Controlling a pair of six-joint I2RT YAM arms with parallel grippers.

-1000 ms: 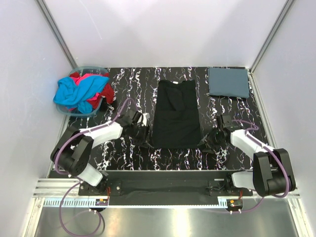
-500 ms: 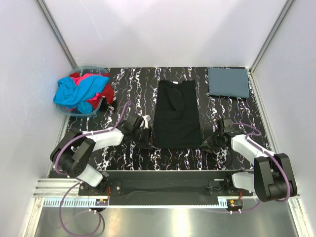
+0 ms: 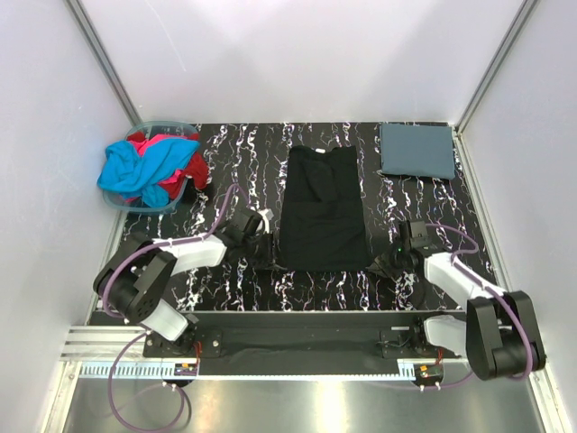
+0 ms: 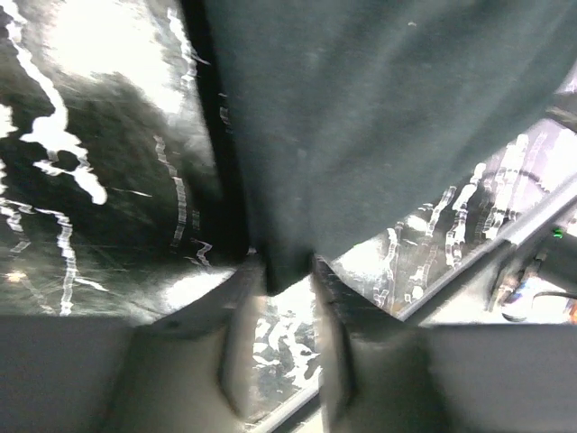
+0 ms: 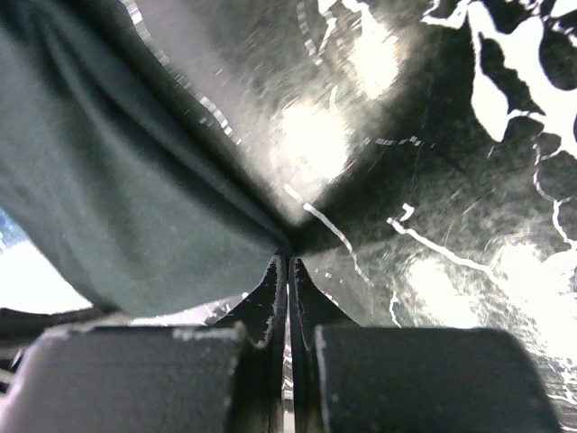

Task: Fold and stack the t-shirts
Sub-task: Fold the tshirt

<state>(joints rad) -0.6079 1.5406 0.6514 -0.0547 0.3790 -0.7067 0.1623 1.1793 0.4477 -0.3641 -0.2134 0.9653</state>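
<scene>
A black t-shirt [image 3: 320, 212] lies flat as a long rectangle in the middle of the marbled table [image 3: 243, 158]. My left gripper [image 3: 264, 250] is at its near left corner. In the left wrist view the jaws [image 4: 281, 271] are nearly closed on that corner of the shirt [image 4: 361, 117]. My right gripper [image 3: 382, 262] is at the near right corner. In the right wrist view its jaws [image 5: 288, 260] are shut, with the shirt's edge [image 5: 117, 180] drawn up to the tips. A slate blue-grey t-shirt [image 3: 416, 150] lies folded at the back right.
A pale plastic tub [image 3: 122, 200] at the back left holds a bright cyan shirt [image 3: 144, 162] over a red one [image 3: 194, 167]. White walls close in both sides and the back. A metal rail [image 3: 297, 370] runs along the near edge.
Both grippers have shifted slightly toward the near edge at the black shirt's near corners. The black shirt's right corner is where it was. The other shirts have not moved.
</scene>
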